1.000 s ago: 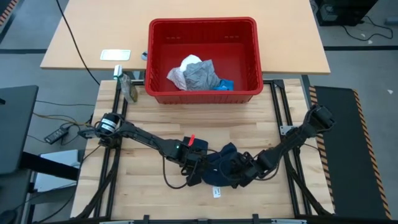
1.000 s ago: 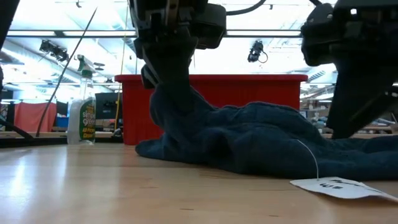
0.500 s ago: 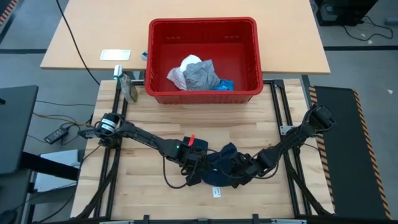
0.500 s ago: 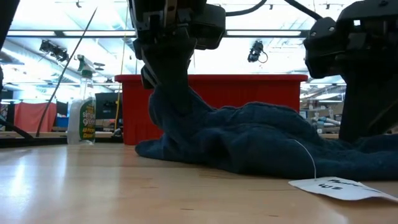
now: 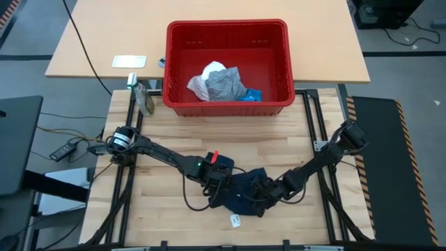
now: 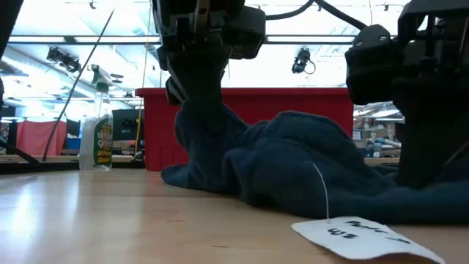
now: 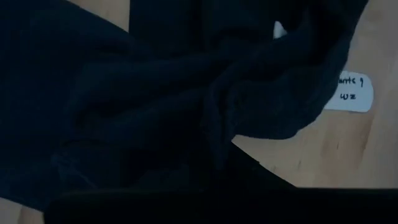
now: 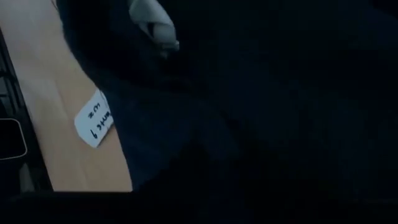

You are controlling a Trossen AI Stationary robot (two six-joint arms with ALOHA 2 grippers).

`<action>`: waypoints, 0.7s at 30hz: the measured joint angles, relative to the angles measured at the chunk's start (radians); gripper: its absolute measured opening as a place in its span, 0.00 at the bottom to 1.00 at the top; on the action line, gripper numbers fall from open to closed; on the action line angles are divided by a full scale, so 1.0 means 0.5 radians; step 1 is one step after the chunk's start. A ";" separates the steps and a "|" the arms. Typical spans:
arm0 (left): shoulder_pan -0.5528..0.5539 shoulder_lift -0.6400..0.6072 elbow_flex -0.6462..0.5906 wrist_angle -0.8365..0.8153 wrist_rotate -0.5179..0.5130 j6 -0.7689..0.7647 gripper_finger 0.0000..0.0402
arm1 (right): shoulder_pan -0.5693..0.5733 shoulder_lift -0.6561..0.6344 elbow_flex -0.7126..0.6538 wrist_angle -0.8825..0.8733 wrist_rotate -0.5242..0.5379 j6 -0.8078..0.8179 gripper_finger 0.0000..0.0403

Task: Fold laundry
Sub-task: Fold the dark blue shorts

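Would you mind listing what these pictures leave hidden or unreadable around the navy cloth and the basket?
- Left pincer and right pincer: the fingertips are buried in the navy cloth in the high and both wrist views.
- White tag: its writing is too small in the high view and blurred in the low view.
- Grey cloth and white cloth in the red basket: the basket wall hides them in the low view.

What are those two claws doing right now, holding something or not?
Left gripper: closed on the navy cloth, holding it.
Right gripper: down on the same cloth; open or shut cannot be told.
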 joint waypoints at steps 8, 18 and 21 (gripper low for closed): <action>-0.013 -0.001 0.000 -0.079 -0.002 -0.021 0.05 | 0.002 -0.187 0.025 -0.104 0.100 -0.054 0.05; -0.091 -0.268 0.000 -0.228 -0.174 -0.021 0.04 | 0.059 -0.713 0.207 -0.728 0.597 -0.235 0.03; -0.098 -0.440 0.000 -0.250 -0.323 0.012 0.04 | 0.058 -0.832 0.315 -0.855 0.803 -0.419 0.03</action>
